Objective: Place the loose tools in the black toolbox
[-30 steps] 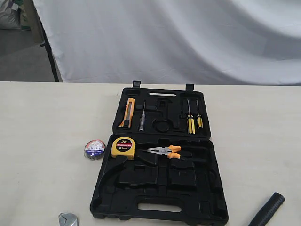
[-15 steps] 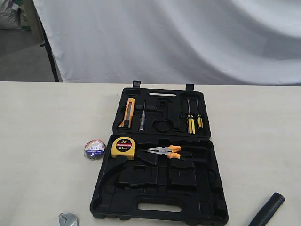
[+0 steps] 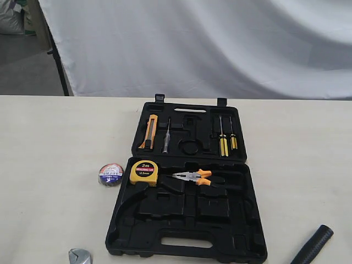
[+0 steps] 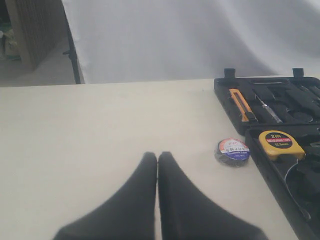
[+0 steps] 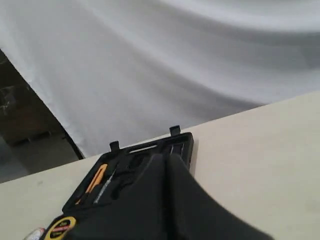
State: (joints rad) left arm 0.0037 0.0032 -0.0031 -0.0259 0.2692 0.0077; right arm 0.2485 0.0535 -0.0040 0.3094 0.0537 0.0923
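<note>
The black toolbox (image 3: 181, 212) lies open in the middle of the table, with its lid half farther back. Left of it sits the small blue-purple tape roll (image 3: 110, 174). Only the silver wrench head (image 3: 80, 257) shows, at the bottom left edge. The hammer's black handle (image 3: 314, 245) pokes in at the bottom right, its head out of view. Neither gripper appears in the exterior view. In the left wrist view my left gripper (image 4: 157, 156) is shut and empty above bare table, well short of the tape roll (image 4: 232, 151). My right gripper (image 5: 167, 157) is shut and empty before the toolbox (image 5: 182, 137).
In the box lie a yellow tape measure (image 3: 144, 172), orange-handled pliers (image 3: 192, 177), an orange utility knife (image 3: 148, 132) and two yellow-handled screwdrivers (image 3: 227, 143). A white sheet (image 3: 209, 44) hangs behind the table's far edge.
</note>
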